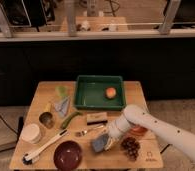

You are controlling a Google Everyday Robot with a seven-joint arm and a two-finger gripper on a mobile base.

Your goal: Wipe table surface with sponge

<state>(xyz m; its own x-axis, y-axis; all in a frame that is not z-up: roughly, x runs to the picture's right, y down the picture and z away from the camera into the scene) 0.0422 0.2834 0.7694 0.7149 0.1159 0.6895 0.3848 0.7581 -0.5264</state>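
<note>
The sponge (98,144), a small grey-blue block, sits tilted on the light tan table surface (133,90) near the front middle. My gripper (109,141) is at the sponge's right side, shut on it and low over the wood. The white arm (156,131) reaches in from the lower right. The small dark logo mark (150,156) is at the table's front right corner.
A green tray (86,95) holding an orange fruit (110,92) stands at the back. A brown and tan block (96,118), a fork (88,132), a dark red bowl (67,154), grapes (131,146), a white-handled brush (43,147), a white cup (31,133) and a tin (46,119) crowd the table.
</note>
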